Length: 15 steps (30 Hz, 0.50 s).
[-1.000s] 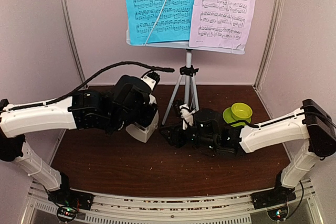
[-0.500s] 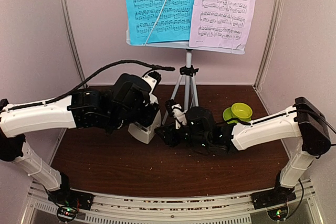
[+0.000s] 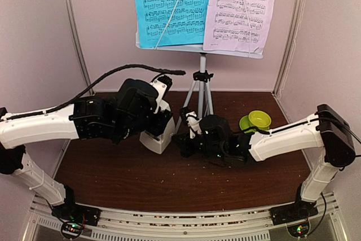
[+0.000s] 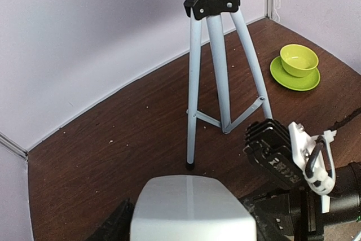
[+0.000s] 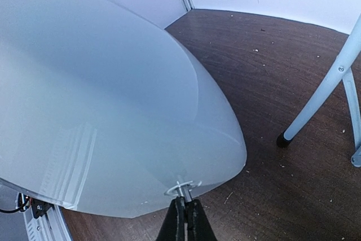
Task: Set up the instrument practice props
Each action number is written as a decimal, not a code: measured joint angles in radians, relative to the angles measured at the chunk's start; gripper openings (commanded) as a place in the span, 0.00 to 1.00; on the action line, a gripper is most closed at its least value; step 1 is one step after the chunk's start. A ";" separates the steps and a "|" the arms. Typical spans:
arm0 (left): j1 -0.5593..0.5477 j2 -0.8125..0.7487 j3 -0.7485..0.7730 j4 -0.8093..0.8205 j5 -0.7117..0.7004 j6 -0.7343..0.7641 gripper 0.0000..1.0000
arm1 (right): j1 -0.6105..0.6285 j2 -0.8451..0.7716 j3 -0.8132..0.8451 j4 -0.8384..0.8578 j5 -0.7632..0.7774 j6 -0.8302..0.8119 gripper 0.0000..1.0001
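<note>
The music stand [image 3: 198, 49] stands at the back on grey tripod legs [image 3: 202, 91], with a cyan sheet [image 3: 169, 4] and a lilac sheet [image 3: 242, 7] on its desk. The cream metronome [image 3: 158, 139] is held above the table left of the tripod. My left gripper [image 3: 155, 125] is closed around the metronome [image 4: 192, 207], a dark finger on each side. The right gripper [image 5: 185, 214] is shut on a small white key [image 5: 181, 187] low on the side of the metronome [image 5: 101, 111].
A lime-green cup [image 3: 259, 119] on its saucer [image 3: 246, 125] sits right of the tripod, behind my right arm. One tripod foot [image 5: 282, 139] stands close to my right gripper. Walls enclose the table at the back and on both sides.
My right gripper slid left up to the metronome and closed on its small key. The left arm barely moved and kept hold of the metronome.
</note>
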 measured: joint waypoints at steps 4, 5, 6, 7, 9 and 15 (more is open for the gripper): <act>0.000 -0.013 -0.025 0.027 0.002 0.000 0.08 | -0.005 -0.006 -0.014 0.011 -0.013 0.011 0.00; 0.000 -0.018 -0.035 0.037 0.005 -0.001 0.08 | -0.008 -0.011 -0.024 0.021 -0.023 0.019 0.00; 0.000 -0.023 -0.044 0.047 0.008 -0.001 0.08 | -0.012 -0.015 -0.034 0.031 -0.035 0.028 0.00; 0.000 -0.029 -0.053 0.057 0.011 -0.001 0.08 | -0.018 -0.019 -0.043 0.043 -0.053 0.042 0.00; 0.000 -0.044 -0.077 0.080 0.014 -0.002 0.08 | -0.034 -0.021 -0.061 0.077 -0.097 0.074 0.00; 0.000 -0.084 -0.135 0.145 0.021 -0.001 0.07 | -0.088 -0.021 -0.098 0.168 -0.255 0.199 0.00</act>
